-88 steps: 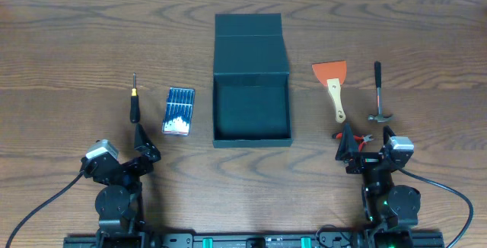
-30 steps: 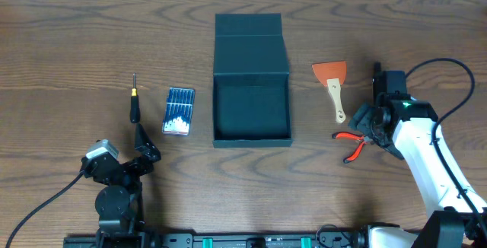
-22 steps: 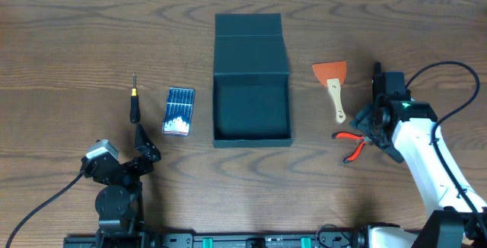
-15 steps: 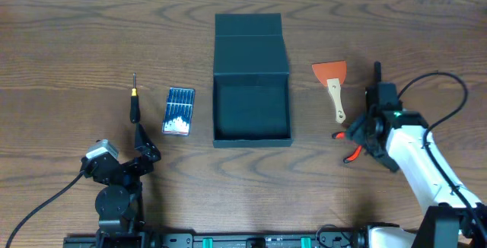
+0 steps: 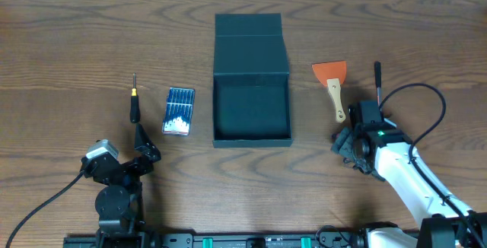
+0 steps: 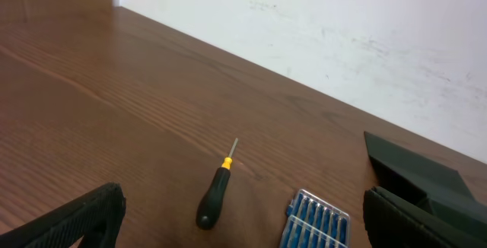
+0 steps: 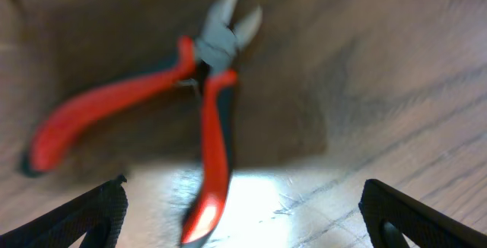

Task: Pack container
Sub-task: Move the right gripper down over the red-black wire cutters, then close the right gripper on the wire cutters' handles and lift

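The dark teal container point(image 5: 251, 130) stands open at the table's middle, its flap lid point(image 5: 251, 46) laid back behind it; it looks empty. My right gripper point(image 5: 346, 143) is low over the red-handled pliers point(image 7: 205, 88), right of the box. In the right wrist view its fingers are wide apart point(image 7: 243, 210), with one plier handle running down between them, not gripped. The pliers are hidden under the gripper in the overhead view. My left gripper point(image 5: 144, 143) rests open and empty at the front left, also open in the left wrist view point(image 6: 243, 217).
A black-handled screwdriver point(image 5: 134, 105) and a blue flat bit case point(image 5: 179, 111) lie left of the box. An orange scraper point(image 5: 332, 84) and a hammer's handle point(image 5: 377, 77) lie right of it, just behind my right arm; its cable loops over the hammer.
My right arm rose from its rest, swung out over the hammer, then moved left and down over the pliers. The left arm has not moved.
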`<state>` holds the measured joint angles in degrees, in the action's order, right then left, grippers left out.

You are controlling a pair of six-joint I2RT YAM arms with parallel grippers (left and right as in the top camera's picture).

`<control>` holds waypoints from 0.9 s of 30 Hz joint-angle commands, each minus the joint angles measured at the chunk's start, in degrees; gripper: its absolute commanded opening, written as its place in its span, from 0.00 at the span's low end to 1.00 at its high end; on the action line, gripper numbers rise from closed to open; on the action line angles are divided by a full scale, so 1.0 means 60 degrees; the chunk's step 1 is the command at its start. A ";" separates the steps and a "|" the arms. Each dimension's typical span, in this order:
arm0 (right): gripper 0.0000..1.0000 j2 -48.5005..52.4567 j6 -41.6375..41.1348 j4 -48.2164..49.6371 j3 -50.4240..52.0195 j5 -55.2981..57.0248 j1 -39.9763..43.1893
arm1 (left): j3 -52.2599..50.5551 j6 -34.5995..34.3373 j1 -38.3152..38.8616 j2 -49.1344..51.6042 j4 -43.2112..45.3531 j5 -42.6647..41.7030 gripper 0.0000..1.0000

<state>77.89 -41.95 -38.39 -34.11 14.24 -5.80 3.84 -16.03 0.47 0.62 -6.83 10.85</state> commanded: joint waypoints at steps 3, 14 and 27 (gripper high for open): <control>0.99 -0.0062 -0.0499 0.0404 0.0444 0.0055 0.0433 | -0.0291 0.0168 -0.0015 -0.0066 -0.0058 0.0022 0.99; 0.88 0.0084 -0.0033 0.1730 0.0452 -0.0747 0.1348 | -0.0291 0.0168 -0.0015 -0.0066 -0.0058 0.0022 0.98; 0.80 0.1326 -0.0142 0.2226 0.0452 -0.0885 0.1366 | -0.0288 0.0168 -0.0015 -0.0066 -0.0058 0.0022 0.99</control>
<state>82.19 -42.35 -25.41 -32.62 11.66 1.83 3.84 -16.03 0.47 0.62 -6.81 10.85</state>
